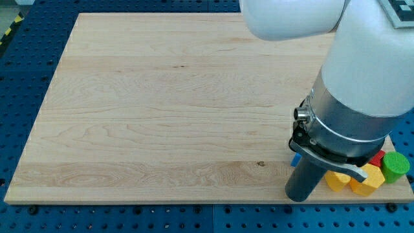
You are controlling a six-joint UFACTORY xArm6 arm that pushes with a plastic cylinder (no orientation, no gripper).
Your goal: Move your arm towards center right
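Note:
My arm's white and grey body fills the view's right side. The dark rod hangs from it at the bottom right, and my tip (301,197) rests near the board's bottom edge. Just right of the tip lie a yellow block (336,182) and a second yellow block (366,183), both partly hidden by the arm. A red block (378,158) peeks out behind them, and a green cylinder-like block (395,166) sits at the far right. A sliver of a blue block (295,160) shows left of the rod, above the tip.
The wooden board (162,110) lies on a blue perforated table (19,97). The board's bottom edge runs just under my tip, and its right edge is near the green block.

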